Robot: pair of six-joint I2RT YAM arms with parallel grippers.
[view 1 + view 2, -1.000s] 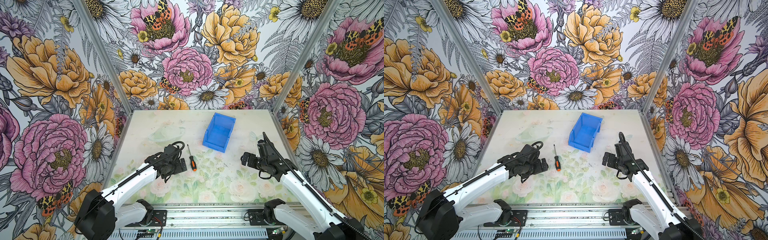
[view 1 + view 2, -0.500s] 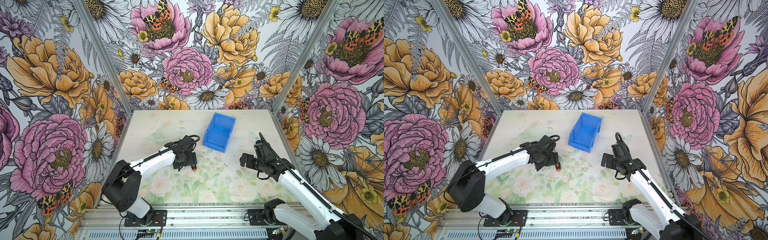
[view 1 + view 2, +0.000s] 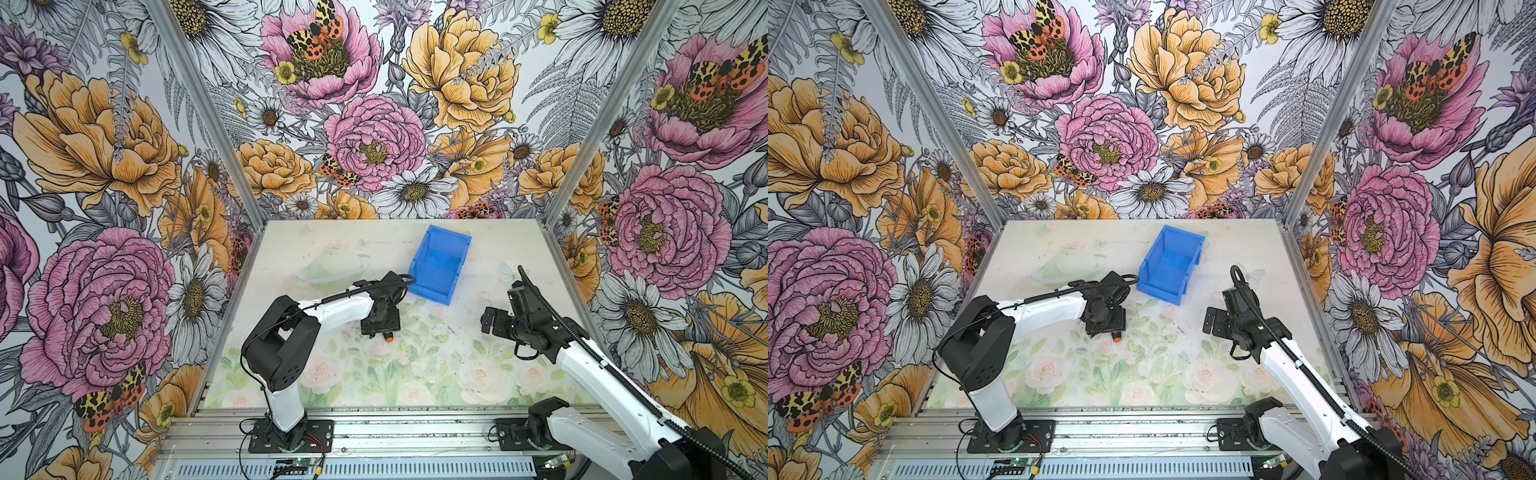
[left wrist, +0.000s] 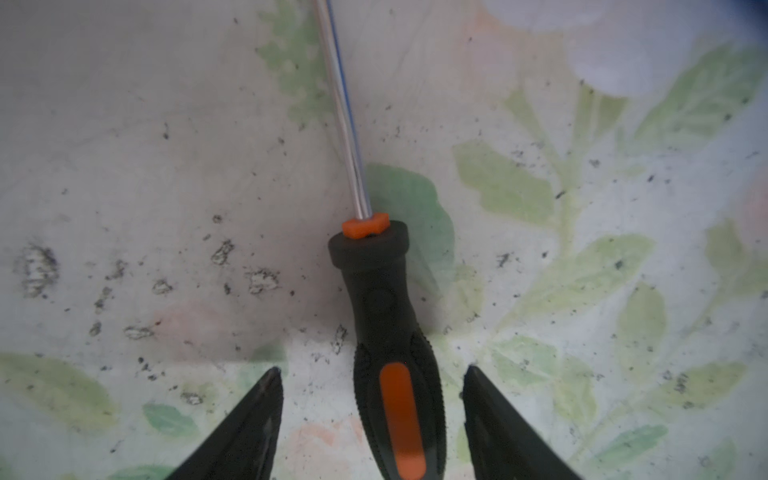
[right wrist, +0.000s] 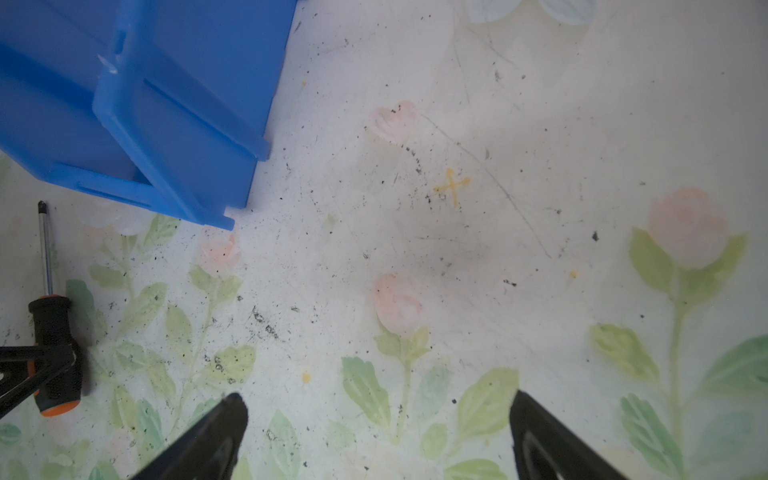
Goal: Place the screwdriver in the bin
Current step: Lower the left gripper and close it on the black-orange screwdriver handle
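The screwdriver [image 4: 386,311], black handle with orange inlay and a thin metal shaft, lies flat on the table. In both top views only its orange butt [image 3: 388,338] [image 3: 1117,338] shows under my left gripper [image 3: 380,328] [image 3: 1106,328]. In the left wrist view my left gripper [image 4: 372,370] straddles the handle, open, with a gap on each side. The blue bin [image 3: 438,266] [image 3: 1169,266] stands just beyond, its low wall nearest. My right gripper [image 3: 492,322] [image 5: 378,395] hovers open over bare table. The right wrist view shows the bin [image 5: 187,104] and the screwdriver [image 5: 52,328].
The floral table mat [image 3: 415,374] is speckled with dark grit. Patterned walls with metal corner posts [image 3: 582,145] close in three sides. A metal rail [image 3: 395,432] with both arm bases runs along the front edge.
My left arm has reached forward from the table's left to the screwdriver and come down over its handle, and its jaws have narrowed. The right arm has barely shifted.
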